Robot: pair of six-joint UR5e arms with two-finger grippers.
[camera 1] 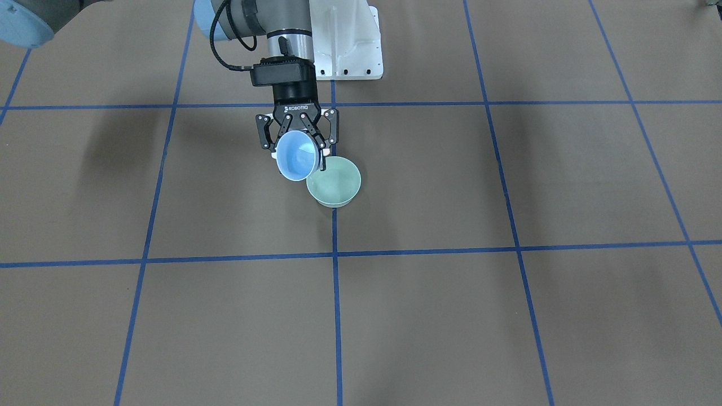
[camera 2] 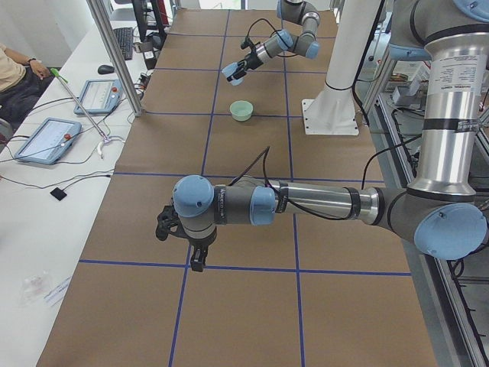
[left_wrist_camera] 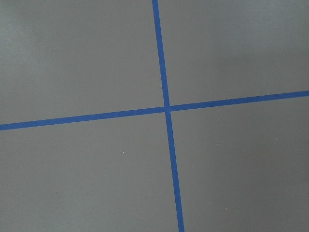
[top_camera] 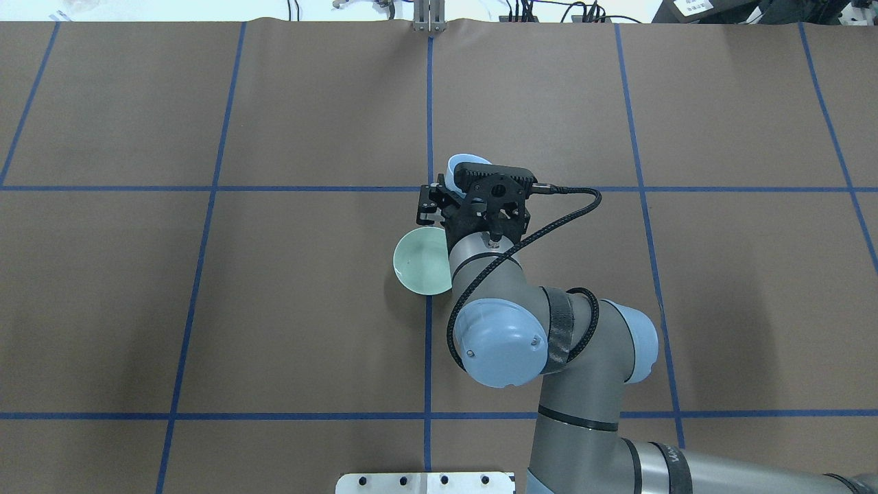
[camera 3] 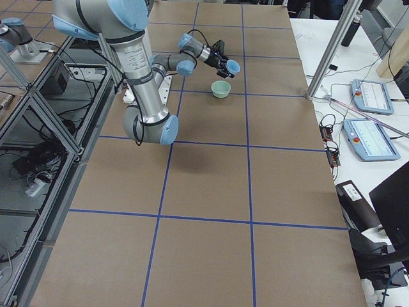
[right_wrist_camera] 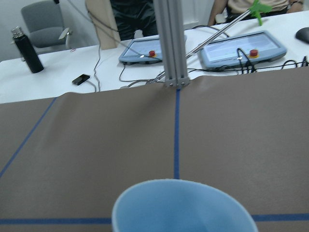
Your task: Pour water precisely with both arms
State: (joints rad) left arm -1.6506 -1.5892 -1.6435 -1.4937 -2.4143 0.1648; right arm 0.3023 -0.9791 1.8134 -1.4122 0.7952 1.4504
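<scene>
Hidden or unclear: you get the left gripper (camera 2: 187, 246) only in the side view from the table's left end, small and dark at lower left; whether its fingers are spread or closed you cannot tell. Its wrist camera gives only bare table (left_wrist_camera: 72, 58) and a cross of blue tape (left_wrist_camera: 166, 108). In the overhead view the right arm (top_camera: 507, 302) covers all but a rim sliver of the blue cup (camera 1: 294, 160); the right wrist view cuts the cup off at the bottom edge. The water (camera 1: 305, 150) is hard to make out; you see only a paler patch at the upper right of the cup's interior in the front-facing view, and it is too faint to be sure of.

Task's things: both arms are silver-grey tubes with light-blue joint caps; the left arm (camera 2: 306, 202) stretches low across the middle of the left-end view. The right gripper (camera 1: 299, 159) sits just above centre in the front-facing view, its fingers clamped on the cup's sides. The cup is tilted, mouth toward that camera, off the table; its lower rim overlaps the upper-left rim of the green bowl (camera 1: 334, 181) there. Both side views show the cup raised above the bowl and apart from it.

Around: the bowl stands upright on a tape line; the white pedestal (camera 1: 347, 39) is at top centre. Past the table's far edge, the right wrist view shows an aluminium post (right_wrist_camera: 171, 43), two control pendants (right_wrist_camera: 241, 46) and a black bottle (right_wrist_camera: 26, 48) at upper left.
</scene>
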